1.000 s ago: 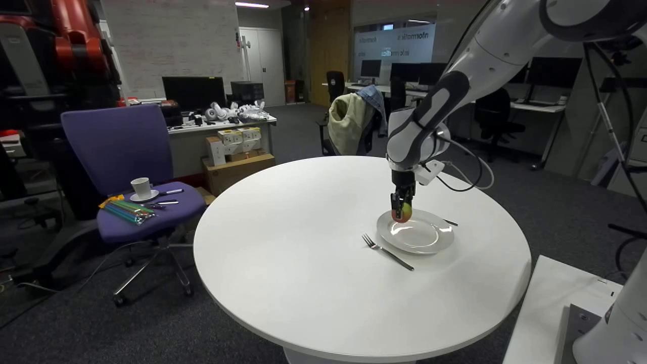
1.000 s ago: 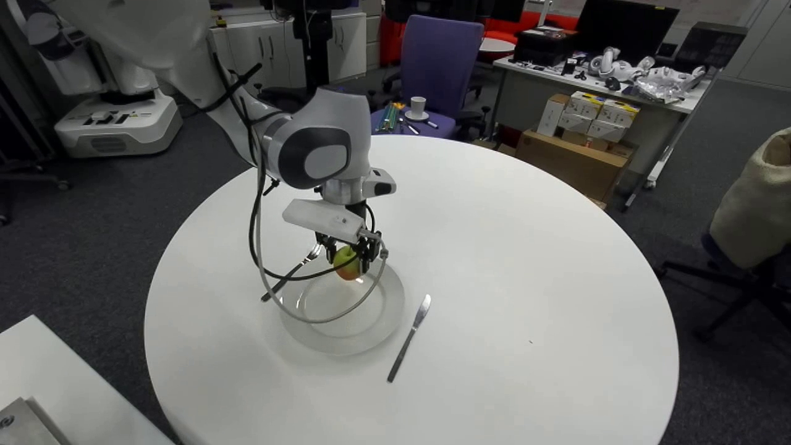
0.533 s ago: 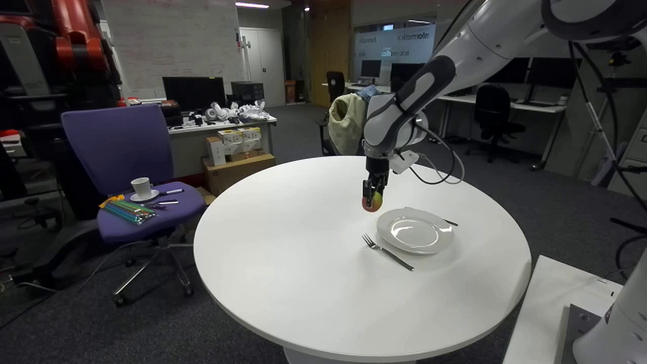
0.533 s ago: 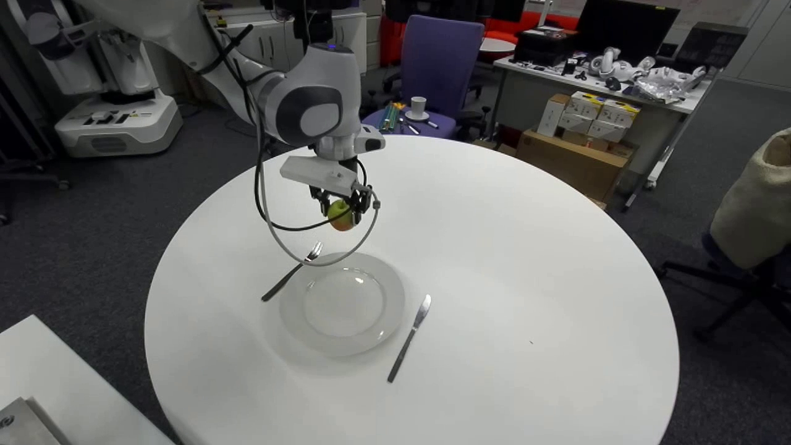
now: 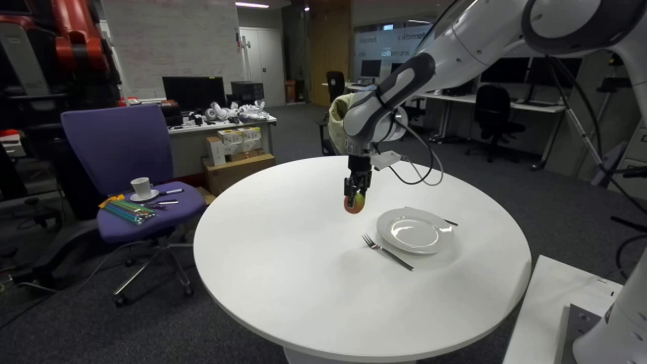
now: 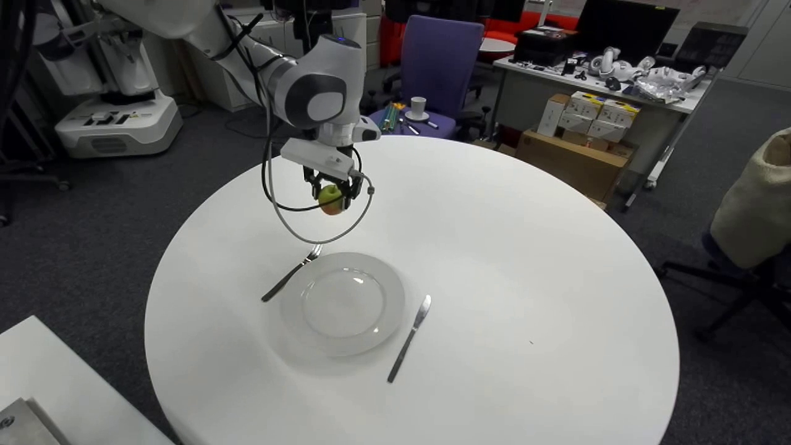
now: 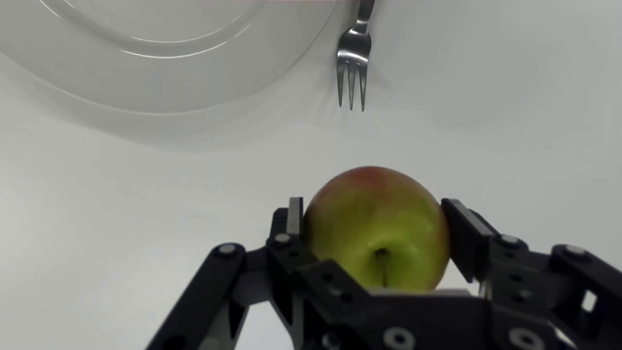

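Jaws found clamped on an apple (image 7: 376,221), one pressed to each side, the stem end turned upward. Apple held above the round white table (image 5: 283,258), off to the side of the plate (image 6: 346,303). Plate flanked on two sides: a fork (image 7: 354,47) is laid just beside one edge, its tines pointed toward the apple in the wrist view, and a knife (image 6: 409,340) is laid near the opposite edge. Past the table, a purple chair (image 5: 119,146) is seen in both exterior views; on its seat are set a cup (image 5: 141,187) on a saucer (image 5: 153,195) and a packet of coloured sticks (image 5: 129,211).
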Action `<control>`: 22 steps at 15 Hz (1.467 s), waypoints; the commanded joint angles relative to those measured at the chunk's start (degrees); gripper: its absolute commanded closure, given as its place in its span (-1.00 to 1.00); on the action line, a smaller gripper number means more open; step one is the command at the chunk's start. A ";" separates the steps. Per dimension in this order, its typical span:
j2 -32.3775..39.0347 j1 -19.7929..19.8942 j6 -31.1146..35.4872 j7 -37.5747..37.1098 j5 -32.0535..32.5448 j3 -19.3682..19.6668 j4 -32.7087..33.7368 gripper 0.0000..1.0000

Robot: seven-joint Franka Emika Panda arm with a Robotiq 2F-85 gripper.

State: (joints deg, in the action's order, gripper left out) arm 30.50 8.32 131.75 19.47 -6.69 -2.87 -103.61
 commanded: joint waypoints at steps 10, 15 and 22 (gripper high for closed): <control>10.63 -3.18 -6.68 -2.51 4.40 1.02 11.59 0.04; 12.78 -3.81 -6.70 -3.20 7.19 1.96 13.16 0.04; 13.73 -3.92 -6.44 -3.06 8.04 1.85 14.44 0.04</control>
State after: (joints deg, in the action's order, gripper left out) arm 44.10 5.05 127.97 17.91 -0.27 -1.53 -91.48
